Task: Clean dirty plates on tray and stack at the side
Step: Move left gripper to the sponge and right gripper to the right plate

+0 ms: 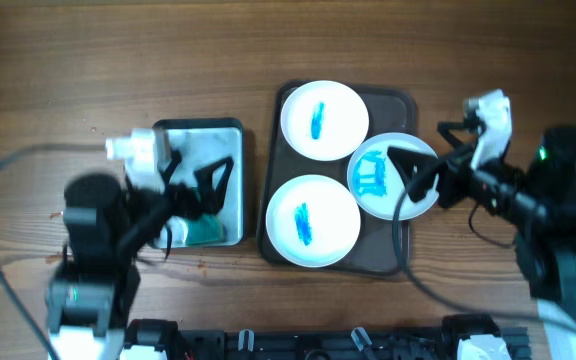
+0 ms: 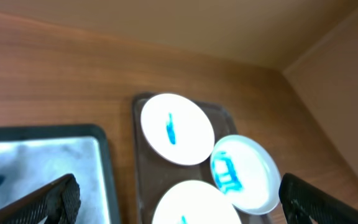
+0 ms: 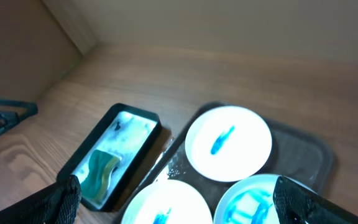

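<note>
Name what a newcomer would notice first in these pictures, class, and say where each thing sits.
Three white plates smeared with blue catch the eye first, crowded on the dark tray at the table's middle: the far plate, the near plate and the right plate, which is the most heavily marked. Next comes the smaller basin to the left, holding a green sponge.
</note>
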You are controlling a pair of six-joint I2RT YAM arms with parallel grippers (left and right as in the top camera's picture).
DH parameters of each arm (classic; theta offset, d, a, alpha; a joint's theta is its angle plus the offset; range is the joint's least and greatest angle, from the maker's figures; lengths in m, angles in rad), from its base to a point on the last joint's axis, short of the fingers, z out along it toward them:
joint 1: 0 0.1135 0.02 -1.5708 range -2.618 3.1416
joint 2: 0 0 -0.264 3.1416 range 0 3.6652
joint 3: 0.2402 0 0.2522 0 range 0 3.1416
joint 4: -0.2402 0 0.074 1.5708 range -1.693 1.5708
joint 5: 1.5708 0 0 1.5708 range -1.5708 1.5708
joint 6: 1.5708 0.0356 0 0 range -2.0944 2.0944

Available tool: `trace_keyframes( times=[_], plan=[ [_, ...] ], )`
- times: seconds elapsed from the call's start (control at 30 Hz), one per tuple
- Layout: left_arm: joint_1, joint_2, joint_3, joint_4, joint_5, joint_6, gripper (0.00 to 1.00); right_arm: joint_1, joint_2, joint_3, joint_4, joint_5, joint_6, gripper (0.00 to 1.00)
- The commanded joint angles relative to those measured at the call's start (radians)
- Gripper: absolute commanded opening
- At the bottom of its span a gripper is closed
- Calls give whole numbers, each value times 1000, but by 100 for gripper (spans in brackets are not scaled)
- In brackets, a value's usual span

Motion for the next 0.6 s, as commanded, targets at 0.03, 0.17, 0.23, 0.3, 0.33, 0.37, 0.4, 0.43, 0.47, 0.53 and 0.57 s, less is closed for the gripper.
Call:
trace_keyframes(
  times=[0.03, 0.17, 0.23, 0.3, 0.33, 0.37, 0.4, 0.43, 0.47, 0.53, 0.57],
  plan=[
    [-5, 183, 168, -103, 74, -5, 100, 5, 111, 31, -15, -70, 176, 99],
    [-5, 232, 177, -112, 78, -53, 100, 5, 178, 31, -22, -119, 255, 100],
    [-5, 243, 177, -130, 78, -110, 100, 5, 196, 31, -46, -110, 254, 100],
    [-5, 249, 177, -133, 77, -125, 100, 7, 203, 31, -78, -92, 253, 100],
    [-5, 251, 177, -134, 76, -124, 100, 9, 203, 31, -96, -71, 249, 100],
    [-5, 258, 177, -138, 77, -124, 100, 13, 203, 31, -121, -38, 228, 99],
    [-5, 264, 177, -144, 74, -125, 100, 19, 203, 31, -146, 0, 219, 100],
    [-5, 269, 177, -152, 69, -126, 100, 26, 203, 31, -167, 34, 217, 99],
    [-5, 275, 177, -163, 67, -125, 100, 39, 203, 29, -195, 80, 216, 98],
    [-5, 293, 177, -204, 45, -126, 100, 74, 206, 28, -254, 179, 217, 95],
    [-5, 303, 177, -229, 29, -126, 100, 97, 210, 26, -277, 224, 219, 94]
  ],
)
